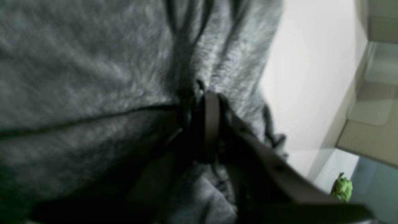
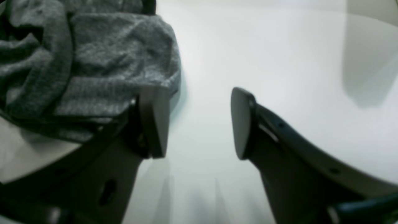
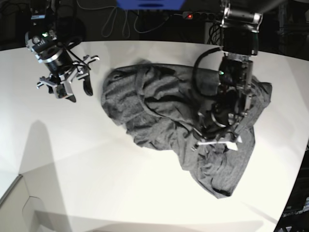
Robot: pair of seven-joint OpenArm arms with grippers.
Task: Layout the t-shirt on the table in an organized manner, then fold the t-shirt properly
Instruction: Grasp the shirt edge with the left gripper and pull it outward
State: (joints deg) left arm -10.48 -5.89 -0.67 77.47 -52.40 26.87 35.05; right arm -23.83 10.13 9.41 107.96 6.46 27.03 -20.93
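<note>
T-shirt (image 3: pixel 164 116): soft, light, crumpled on counter (image 3: pixel 96 164). Left claw (image 1: pixel 202 121) pinches a fabric fold; right claw (image 2: pixel 199 124) apart, empty. Judgement: grip hems or shoulders.

A robotics lab: two arms work over a bare white table (image 3: pixel 96 183). Cables (image 3: pixel 116 21) and a power strip (image 3: pixel 200 16) (red light on) lie at 12 o'clock.

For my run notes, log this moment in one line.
left gripper: shut on t-shirt | right gripper: open, empty | shirt crumpled on table
</note>
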